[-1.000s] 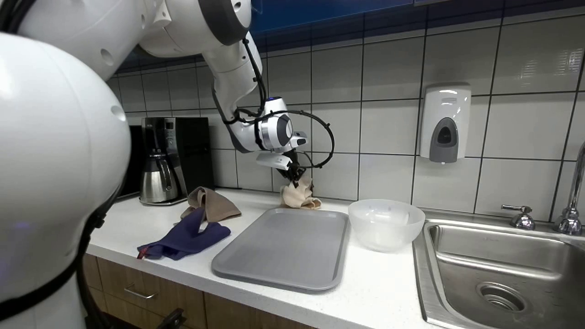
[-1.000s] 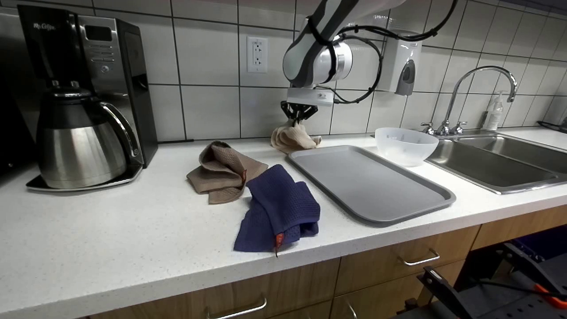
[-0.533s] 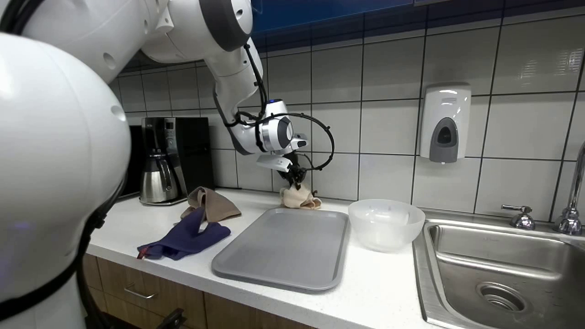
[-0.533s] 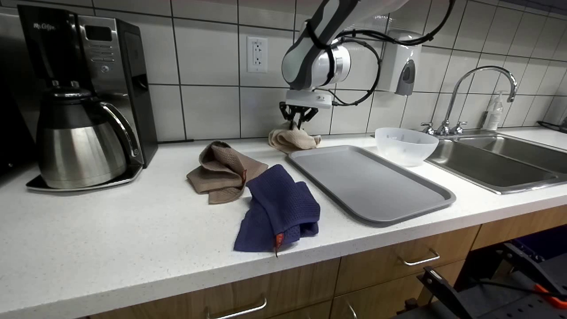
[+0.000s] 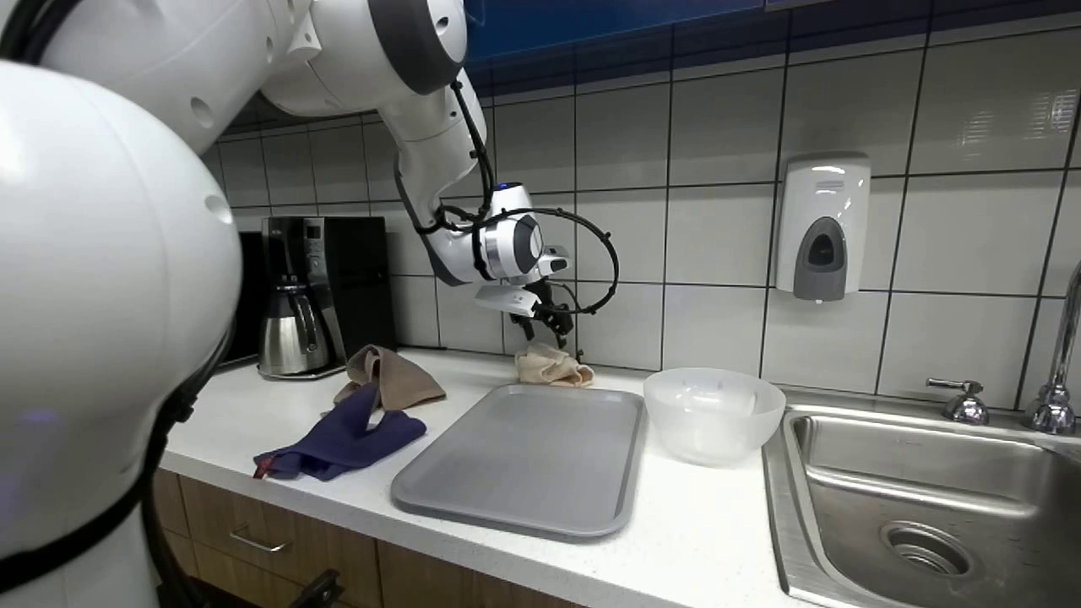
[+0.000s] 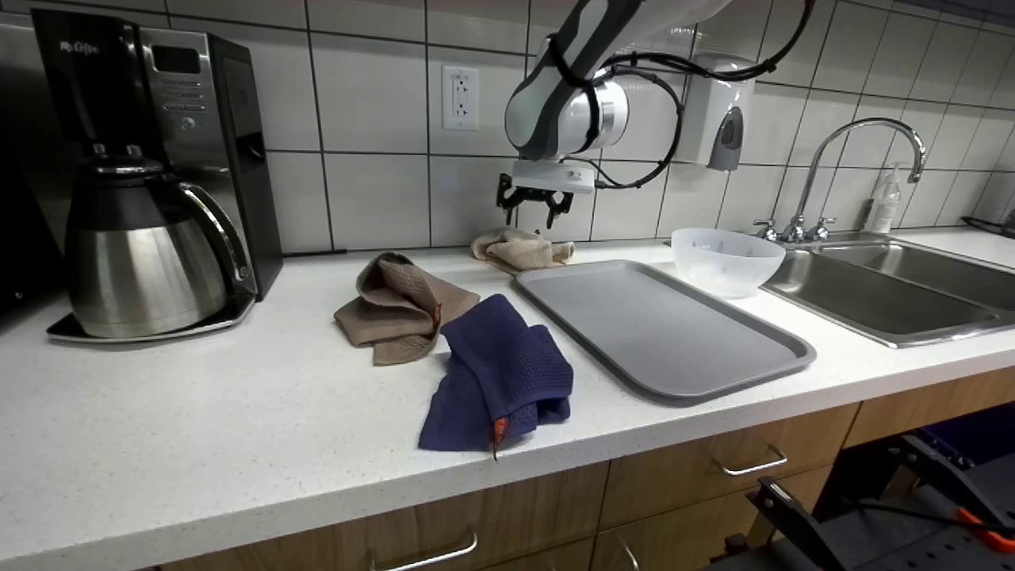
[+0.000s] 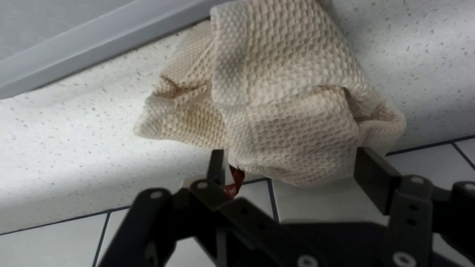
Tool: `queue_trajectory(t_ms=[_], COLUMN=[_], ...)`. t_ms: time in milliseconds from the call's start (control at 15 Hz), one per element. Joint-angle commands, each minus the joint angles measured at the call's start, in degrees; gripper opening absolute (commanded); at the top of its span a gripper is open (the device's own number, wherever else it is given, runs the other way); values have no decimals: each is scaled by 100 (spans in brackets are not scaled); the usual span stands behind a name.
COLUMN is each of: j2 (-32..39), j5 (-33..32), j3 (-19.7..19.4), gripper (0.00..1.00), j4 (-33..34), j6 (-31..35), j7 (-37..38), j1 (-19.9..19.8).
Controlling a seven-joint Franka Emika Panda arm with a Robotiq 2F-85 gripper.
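Now that the gripper [image 6: 530, 222] has been spread apart, the beige waffle-weave cloth [image 6: 519, 251] seems released, set down at the far edge of the gray tray [image 6: 666, 329].

Wrist view, near cloth [image 7: 293, 100]; exteriors, sharing tray [image 6: 666, 329]

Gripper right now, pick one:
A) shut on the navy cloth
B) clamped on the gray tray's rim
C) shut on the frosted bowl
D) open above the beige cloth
D: in an exterior view the gripper has its jaws apart with wall tiles showing between them, and the beige cloth lies below on the counter.
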Motion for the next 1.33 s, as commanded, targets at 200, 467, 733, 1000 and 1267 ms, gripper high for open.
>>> queue_trajectory(t_ms=[200,467,733,1000,1267], j2=[-258,-402,-640,-956,-1250], j5=[66,58,46,30,19], j3=[-75,-81,-86,-75,-59], gripper=[100,100,100,100,100], j4=[-239,-414,-739,-1139,-1516], j6=[-38,-9,11,43,37], j7=[64,81,112,150,222], j1=[108,138,187,255,325])
